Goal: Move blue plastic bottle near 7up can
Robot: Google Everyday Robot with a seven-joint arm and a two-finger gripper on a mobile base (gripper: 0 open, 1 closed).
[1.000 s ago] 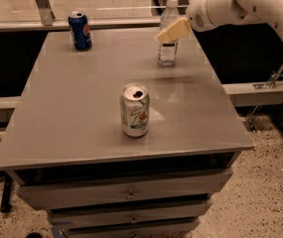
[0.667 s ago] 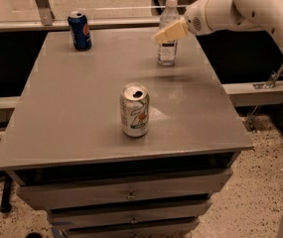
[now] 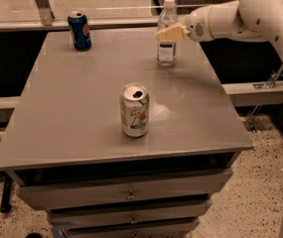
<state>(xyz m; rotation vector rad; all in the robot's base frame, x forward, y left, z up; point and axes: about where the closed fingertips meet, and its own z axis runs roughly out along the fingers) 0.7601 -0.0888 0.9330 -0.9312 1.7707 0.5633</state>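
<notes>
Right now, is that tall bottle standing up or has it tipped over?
Upright. The bottle stands on its base by the table's far edge, cap on top. The gripper is at its upper half.

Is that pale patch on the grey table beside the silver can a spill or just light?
Camera view: probably glare, a sheen on the grey table right of the short silver-white soda can; light dim, warm. The gripper sits shoulder-high at the tall clear plastic bottle.

One raised front view, looking down over the table (image 3: 71, 113), mid-distance, pincer (image 3: 166, 33) upper right
</notes>
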